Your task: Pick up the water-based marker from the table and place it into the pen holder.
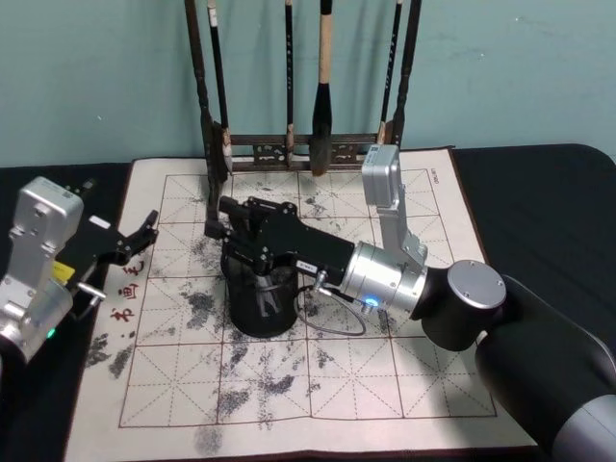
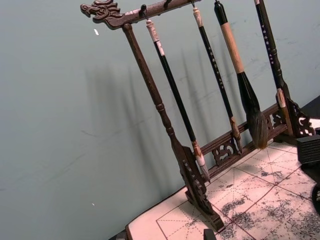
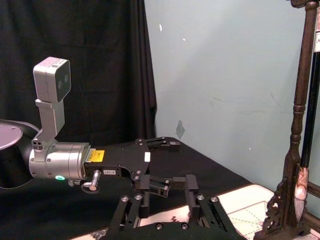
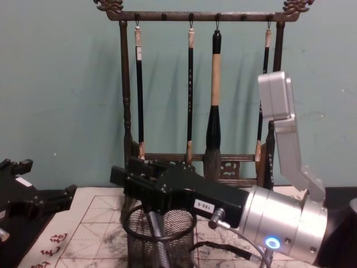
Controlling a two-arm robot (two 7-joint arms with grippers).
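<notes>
- Left gripper (image 1: pixel 144 236) parked at 9 o'clock of the mat (image 1: pixel 318 404), fingers spread wide with nothing between them, well apart from the cup; little risk unless swung inward
- Marker (image 4: pixel 159 240) judged to be the pale rod leaning inside the holder (image 1: pixel 262 308), tip down and top tilted toward 11 o'clock in the chest view; could pull a light mesh cup over if nudged
- Right gripper (image 1: pixel 231 231) low over the holder's 12 o'clock rim, fingers parted and gripping nothing in its wrist view; could catch the rolled rim on a sideways or shallow retreat and drag or tip the cup, so better lifted straight up first
- Grey cable loop (image 1: pixel 337 322) at the holder's 4 o'clock, just beside it; might hook the cup when the arm draws back
- Rack (image 1: pixel 308 144) at 12 o'clock, near; brushes at risk from a forward swing of the wrist
</notes>
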